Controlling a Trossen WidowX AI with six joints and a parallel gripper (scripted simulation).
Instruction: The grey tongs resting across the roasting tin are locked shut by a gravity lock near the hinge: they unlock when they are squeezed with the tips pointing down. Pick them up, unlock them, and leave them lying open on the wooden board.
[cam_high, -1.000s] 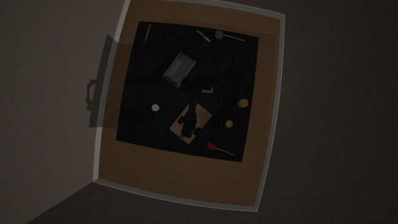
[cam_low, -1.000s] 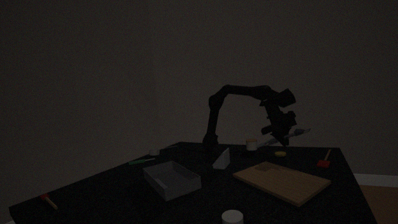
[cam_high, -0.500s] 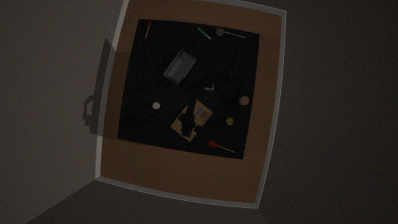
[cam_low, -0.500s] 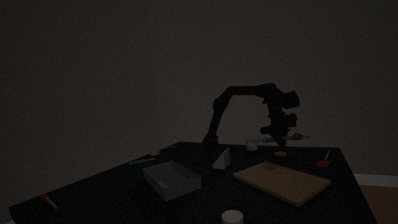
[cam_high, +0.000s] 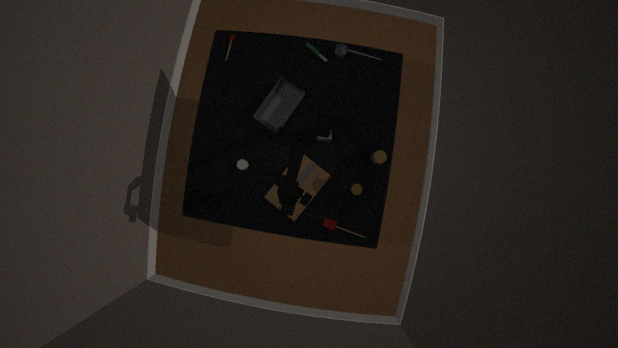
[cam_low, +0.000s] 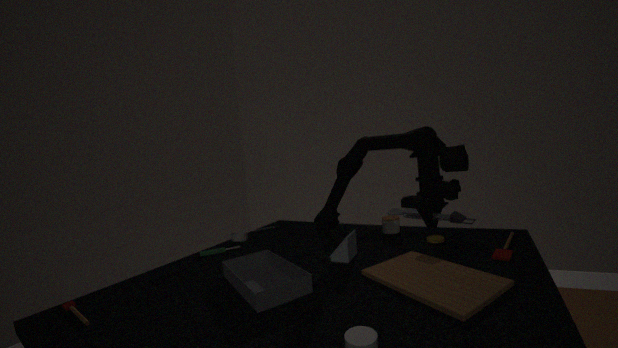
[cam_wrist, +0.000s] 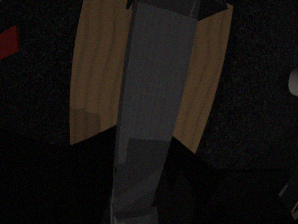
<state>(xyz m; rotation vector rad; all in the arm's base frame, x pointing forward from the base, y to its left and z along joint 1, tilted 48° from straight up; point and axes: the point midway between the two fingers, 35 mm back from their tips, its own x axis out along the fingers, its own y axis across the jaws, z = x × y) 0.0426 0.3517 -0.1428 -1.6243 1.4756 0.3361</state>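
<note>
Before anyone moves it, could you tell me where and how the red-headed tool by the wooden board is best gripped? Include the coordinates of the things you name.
I'd take its wooden handle (cam_high: 350, 231) (cam_low: 509, 241) near the middle, from above, closing across its width: it looks slim, straight and low-lying, while the red head (cam_high: 329, 223) (cam_low: 502, 255) (cam_wrist: 8, 43) is broader.

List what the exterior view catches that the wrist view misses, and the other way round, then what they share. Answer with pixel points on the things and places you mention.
Only the exterior view: the round yellow object (cam_high: 356, 189) (cam_low: 435, 239) and the green-handled tool (cam_high: 316, 52) (cam_low: 214, 252).

Only the wrist view: a close look down the broad grey face of the tongs (cam_low: 462, 218) (cam_wrist: 155, 75), with the board behind them.

Both: the grey roasting tin, the tongs held above the wooden board (cam_high: 318, 172) (cam_low: 440, 285) (cam_wrist: 97, 75), and a red-headed tool (cam_high: 330, 223) (cam_low: 502, 255) (cam_wrist: 7, 42), its wooden handle visible only in the exterior view.
</note>
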